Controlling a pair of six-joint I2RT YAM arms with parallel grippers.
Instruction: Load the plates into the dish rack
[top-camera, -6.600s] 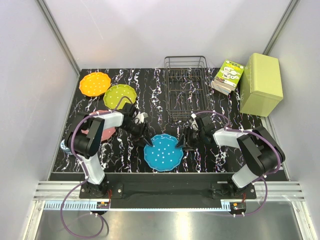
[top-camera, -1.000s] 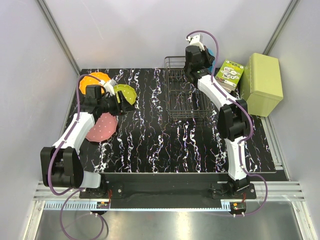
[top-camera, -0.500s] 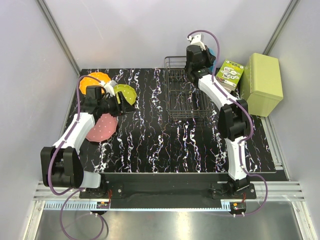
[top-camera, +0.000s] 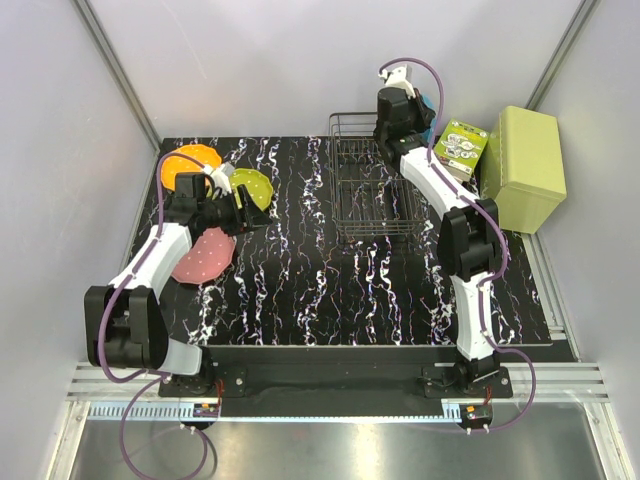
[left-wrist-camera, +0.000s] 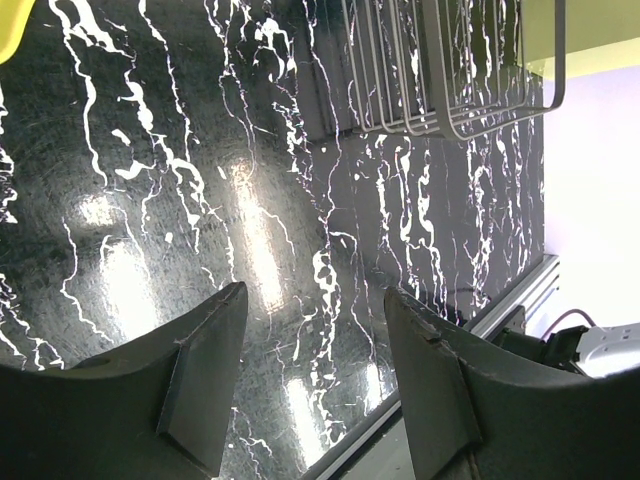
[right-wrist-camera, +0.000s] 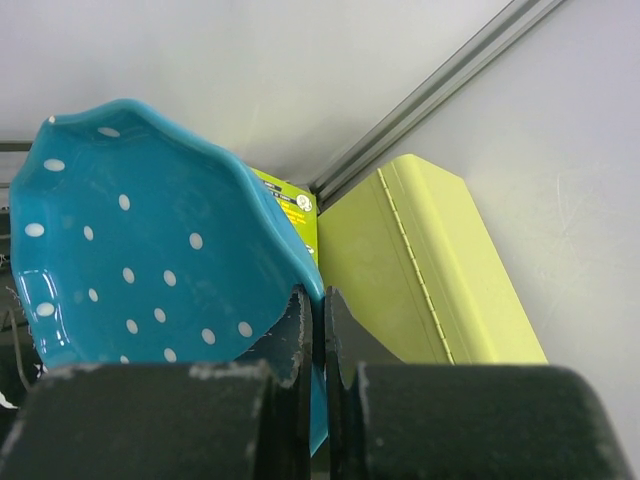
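Right fingers (right-wrist-camera: 292, 335) pinched tight on the rim of the blue plate (right-wrist-camera: 140, 250), the plate held on edge and tilted. In the top view it hangs high at the far right corner of the dish rack (top-camera: 375, 190), beside the light green box (top-camera: 522, 165). From those fingers the rack lies below and toward the near side, its long axis running far to near, so the plate likely has to drop and come in slightly; how its face sits against the dividers cannot be told. Left fingers (left-wrist-camera: 205, 370) spread apart and empty over the counter (top-camera: 300, 280), just beside the yellow-green plate (top-camera: 255, 187), well apart from the rack.
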